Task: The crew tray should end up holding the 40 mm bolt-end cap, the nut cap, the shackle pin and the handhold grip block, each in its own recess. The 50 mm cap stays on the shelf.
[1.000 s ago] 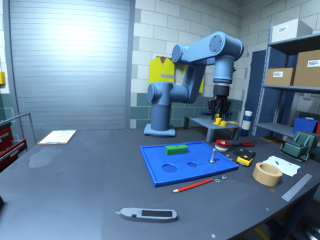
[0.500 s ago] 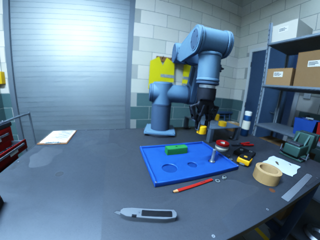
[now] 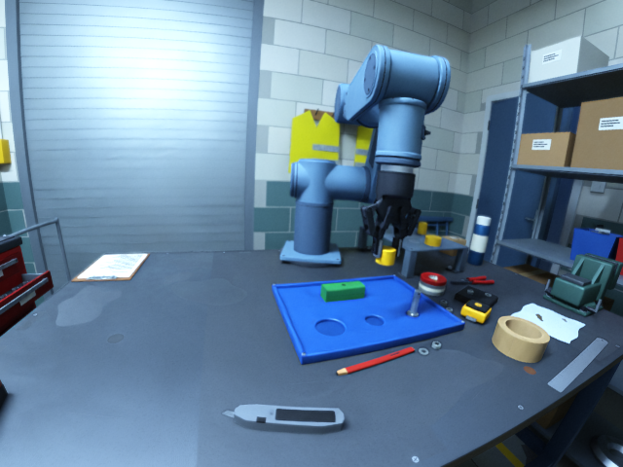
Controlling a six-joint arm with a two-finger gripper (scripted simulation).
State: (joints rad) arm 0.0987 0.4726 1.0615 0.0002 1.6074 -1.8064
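Observation:
A yellow cap [image 3: 386, 256] is partly hidden between my fingers: my gripper [image 3: 386, 251] is closed around it and holds it in the air behind the blue crew tray [image 3: 365, 315], left of the small grey shelf [image 3: 433, 250]. Two more yellow caps [image 3: 433, 240] [image 3: 421, 227] sit on or behind that shelf; I cannot tell their sizes apart. In the tray, the green grip block [image 3: 342, 290] lies in the far recess and the grey shackle pin [image 3: 413, 304] stands upright at the right side. Two round recesses [image 3: 330, 327] [image 3: 374, 320] are empty.
Behind the work stand the arm's base [image 3: 311, 254], a roller door and a shelving rack [image 3: 568, 166]. Right of the tray lie a red-topped disc [image 3: 432, 282], a tape measure [image 3: 475, 311], a tape roll [image 3: 520, 339] and a vise [image 3: 583, 284]. A red pencil [image 3: 376, 361] and utility knife [image 3: 287, 417] lie in front.

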